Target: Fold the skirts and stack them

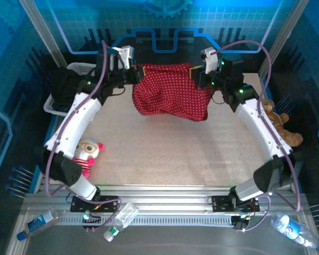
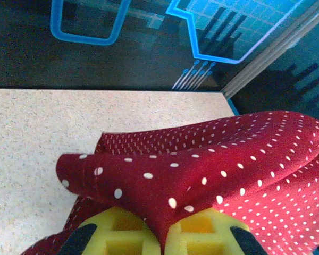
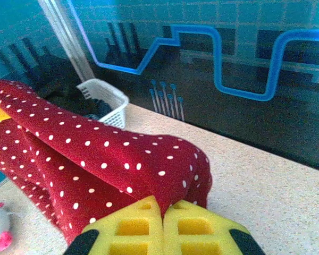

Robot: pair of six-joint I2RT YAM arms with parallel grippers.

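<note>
Red dotted skirt [image 1: 170, 98] is hanging at twelve o'clock over the table [image 1: 165, 154], sagging limply between the left gripper [image 1: 133, 74] at eleven and the right gripper [image 1: 199, 78] at one, both clamping shut on its upper edge, suggesting light, floppy cloth best held by corners.

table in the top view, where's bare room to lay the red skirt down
Widest bare patch: the table middle, in front of the red skirt, between plush toy and teddy bear, down to the near rail. Crowded: left edge with toy and basket, right edge with the bear.
</note>
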